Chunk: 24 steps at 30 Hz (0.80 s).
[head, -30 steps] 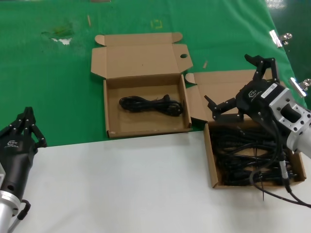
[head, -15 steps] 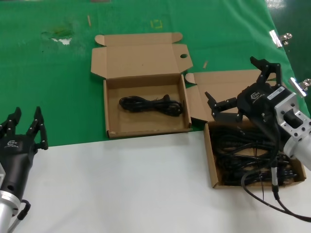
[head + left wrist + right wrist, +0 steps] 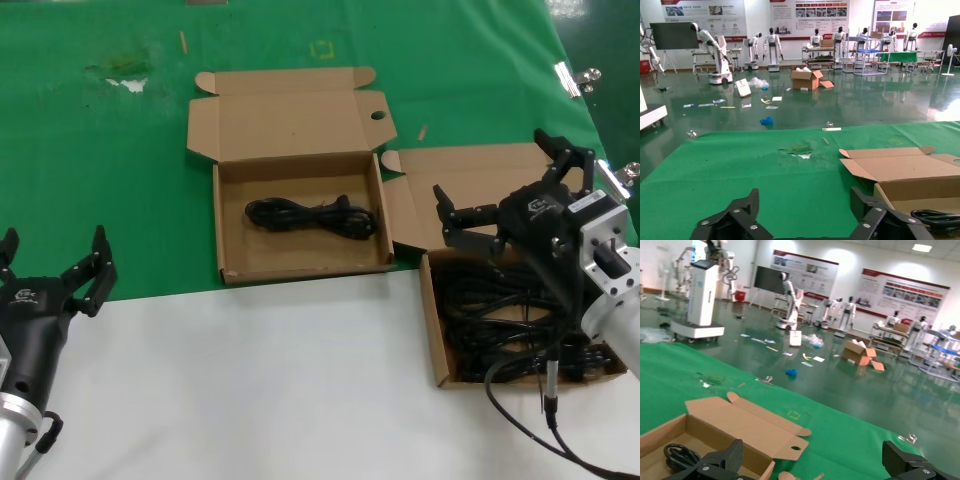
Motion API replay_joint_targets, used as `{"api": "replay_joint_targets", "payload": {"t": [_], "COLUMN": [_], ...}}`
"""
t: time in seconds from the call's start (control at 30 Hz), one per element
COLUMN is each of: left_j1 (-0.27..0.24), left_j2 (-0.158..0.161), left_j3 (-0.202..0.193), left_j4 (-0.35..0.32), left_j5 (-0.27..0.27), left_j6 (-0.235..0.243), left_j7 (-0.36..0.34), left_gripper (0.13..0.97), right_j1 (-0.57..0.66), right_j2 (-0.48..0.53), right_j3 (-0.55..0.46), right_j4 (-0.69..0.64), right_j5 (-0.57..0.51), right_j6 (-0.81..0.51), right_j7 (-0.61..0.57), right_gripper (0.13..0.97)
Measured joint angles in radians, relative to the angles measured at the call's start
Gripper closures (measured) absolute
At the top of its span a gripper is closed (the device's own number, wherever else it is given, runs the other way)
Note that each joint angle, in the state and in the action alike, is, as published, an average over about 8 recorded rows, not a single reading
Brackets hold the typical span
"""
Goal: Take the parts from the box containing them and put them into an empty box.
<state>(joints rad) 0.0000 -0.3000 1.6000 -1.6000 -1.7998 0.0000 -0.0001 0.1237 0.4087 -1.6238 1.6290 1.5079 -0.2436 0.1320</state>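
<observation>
Right gripper (image 3: 520, 197), seen from the head camera, hovers over the back edge of the right-hand carton (image 3: 432, 340) with its fingers spread wide and nothing between them. Its body and cable hide much of that carton's inside; what shows is a tangled heap of black power cords (image 3: 480, 320), too jumbled to count. This carton's lid (image 3: 455, 170) lies open behind it, partly covered by the gripper. The other carton (image 3: 225, 225) sits just beside it toward the robot's left, on the green cloth (image 3: 100, 180), lid folded back, with one coiled cord (image 3: 312, 215) lying across its floor. The left gripper (image 3: 52, 268) waits low at the near left over the white table edge (image 3: 260, 380), fingers splayed and empty, its arm cut off by the frame.

From the left wrist camera, the left gripper's two dark fingertips (image 3: 735, 220) stand well apart at the picture's edge. Beyond them the green cloth runs to the open carton (image 3: 910, 187), only partly in frame; a sliver of its black cord (image 3: 937, 217) peeks over the wall.

From the right wrist camera, the right gripper's fingertips (image 3: 715, 462) are likewise wide apart and cropped. Beyond the left one, mostly to its left, lies the same open carton (image 3: 670, 432), its lid (image 3: 747, 425) showing the round hole (image 3: 796, 448), with a loop of cord (image 3: 680, 455) inside. The carton beneath the gripper is out of sight.
</observation>
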Motion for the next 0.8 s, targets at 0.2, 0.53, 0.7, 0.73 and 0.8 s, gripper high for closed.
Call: {"api": "replay_joint_targets", "payload": {"t": [0.2,0.53,0.7,0.73,0.8], "left_j1": [0.0,0.0,0.0,0.0,0.0], "left_j2": [0.0,0.0,0.0,0.0,0.0], "left_j3": [0.0,0.0,0.0,0.0,0.0], "left_j4": [0.0,0.0,0.0,0.0,0.0], "left_j5": [0.0,0.0,0.0,0.0,0.0], "left_j6": [0.0,0.0,0.0,0.0,0.0], "left_j7": [0.0,0.0,0.0,0.0,0.0], "left_gripper": [0.436,0.268,0.218,0.205,0.179], "right_j1": [-0.022,-0.057,-0.076,-0.079,-0.086], "right_j2": [-0.019,-0.05,-0.066,-0.07,-0.076], "right_j3": [0.004,0.011,0.015,0.015,0.017], "right_j4": [-0.005,-0.013,-0.018,-0.019,-0.02], "right_j5": [0.051,0.136,0.178,0.187,0.204], "right_j6": [0.042,0.113,0.148,0.156,0.17], "right_j7": [-0.023,-0.061,-0.08,-0.084,-0.092], "right_gripper": [0.129,0.129,0.129,0.129,0.129]}}
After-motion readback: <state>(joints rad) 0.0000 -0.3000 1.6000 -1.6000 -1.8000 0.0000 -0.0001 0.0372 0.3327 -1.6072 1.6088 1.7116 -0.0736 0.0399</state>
